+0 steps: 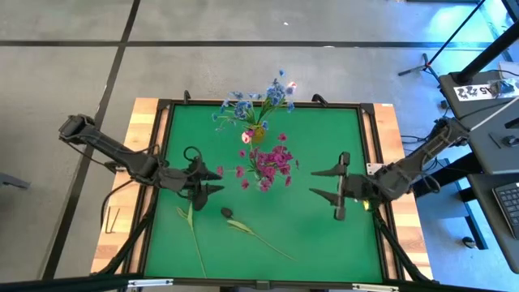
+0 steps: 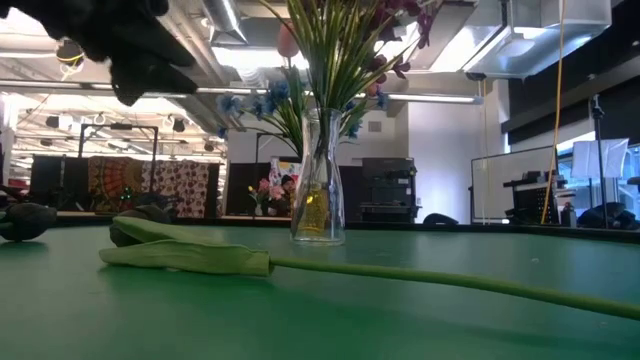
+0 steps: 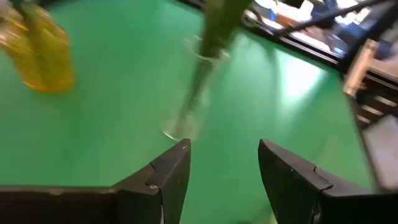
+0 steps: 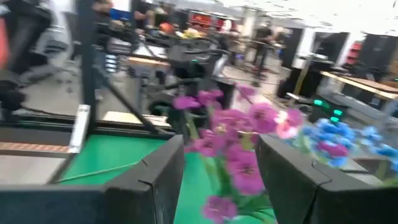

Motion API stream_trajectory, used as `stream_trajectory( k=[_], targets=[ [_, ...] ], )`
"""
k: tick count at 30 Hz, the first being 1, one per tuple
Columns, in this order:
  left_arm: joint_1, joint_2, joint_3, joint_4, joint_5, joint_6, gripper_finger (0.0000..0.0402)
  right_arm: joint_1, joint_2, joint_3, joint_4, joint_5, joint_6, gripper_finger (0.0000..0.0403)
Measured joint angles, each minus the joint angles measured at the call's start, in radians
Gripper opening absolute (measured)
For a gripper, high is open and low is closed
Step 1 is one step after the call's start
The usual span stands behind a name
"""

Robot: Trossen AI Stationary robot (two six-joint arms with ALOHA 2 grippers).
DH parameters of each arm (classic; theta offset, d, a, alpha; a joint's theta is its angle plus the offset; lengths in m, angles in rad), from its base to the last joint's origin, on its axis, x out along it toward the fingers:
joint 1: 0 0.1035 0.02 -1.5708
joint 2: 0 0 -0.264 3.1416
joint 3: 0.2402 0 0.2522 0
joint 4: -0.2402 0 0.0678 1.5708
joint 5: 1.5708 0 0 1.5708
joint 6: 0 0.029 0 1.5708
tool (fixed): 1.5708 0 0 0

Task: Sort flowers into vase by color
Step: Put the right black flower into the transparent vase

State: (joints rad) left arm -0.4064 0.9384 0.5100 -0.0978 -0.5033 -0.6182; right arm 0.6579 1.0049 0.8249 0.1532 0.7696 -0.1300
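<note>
Two vases stand mid-table. A yellow vase (image 1: 258,132) holds blue flowers (image 1: 259,104) and a pink-white bud. A clear glass vase (image 2: 318,190) holds magenta flowers (image 1: 272,165). Two green-stemmed flowers lie flat on the mat near the front: each with a dark bud (image 1: 227,212). My left gripper (image 1: 216,181) is open, empty and raised just left of the magenta bunch; its wrist view shows the clear vase (image 3: 191,93) ahead. My right gripper (image 1: 326,183) is open and empty to the right, facing the magenta flowers (image 4: 236,140).
The green mat (image 1: 324,235) is framed by a dark raised rim (image 1: 371,162) on a wooden table. In the low view a lying stem with a folded green leaf (image 2: 190,256) crosses the foreground. There is free mat right of the lying flowers. A workshop room lies beyond.
</note>
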Motion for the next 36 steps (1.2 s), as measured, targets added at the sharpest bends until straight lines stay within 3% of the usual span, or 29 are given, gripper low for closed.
stream_trajectory(
  k=[8, 18, 25, 30, 36],
  targets=[
    [-0.042, 0.031, 0.139, -0.332, 0.033, -0.163, 0.0171, 0.056, 0.111, 0.006, 0.001, -0.004, 0.059, 0.0198],
    [-0.08, 0.083, 0.169, -0.49, 0.282, -0.431, 0.017, 0.056, 0.317, 0.027, 0.015, -0.112, 0.176, 0.0198],
    [-0.154, 0.097, 0.17, -0.622, 0.389, -0.661, 0.017, 0.056, 0.422, 0.154, -0.134, -0.161, 0.187, 0.0198],
    [-0.202, 0.106, 0.17, -0.683, 0.371, -0.758, 0.017, 0.053, 0.503, 0.225, -0.212, -0.188, 0.187, 0.0198],
    [-0.207, 0.109, 0.17, -0.623, 0.204, -0.721, 0.017, 0.026, 0.601, 0.241, -0.214, -0.255, 0.236, 0.0198]
  ],
)
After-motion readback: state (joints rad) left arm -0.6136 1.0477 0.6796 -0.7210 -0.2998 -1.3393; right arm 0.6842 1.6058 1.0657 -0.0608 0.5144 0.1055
